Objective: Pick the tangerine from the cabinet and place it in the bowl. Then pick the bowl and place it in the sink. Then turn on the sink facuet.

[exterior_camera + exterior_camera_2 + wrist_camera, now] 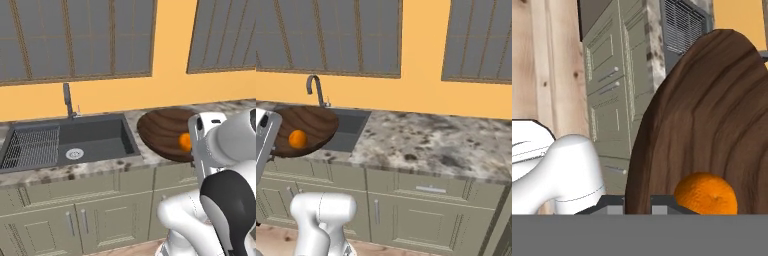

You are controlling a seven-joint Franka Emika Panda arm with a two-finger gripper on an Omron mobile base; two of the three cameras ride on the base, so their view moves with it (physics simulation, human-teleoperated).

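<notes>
The pincer (637,202) is pinched on the near rim of the bowl (165,131), a wide, shallow dark-brown wooden dish with clear grain. It appears raised just above the speckled stone worktop (426,142). The small, round, bright-orange tangerine (185,142) sits inside it, close to the gripped edge. The sink (95,137), a dark grey recessed rectangle with a ribbed wire rack (32,146), lies directly to the bowl's left, so the carry likely runs leftward. The slim upright faucet (67,100) stands behind the basin.

Orange tangerine (185,142) in brown bowl (162,131)
</notes>
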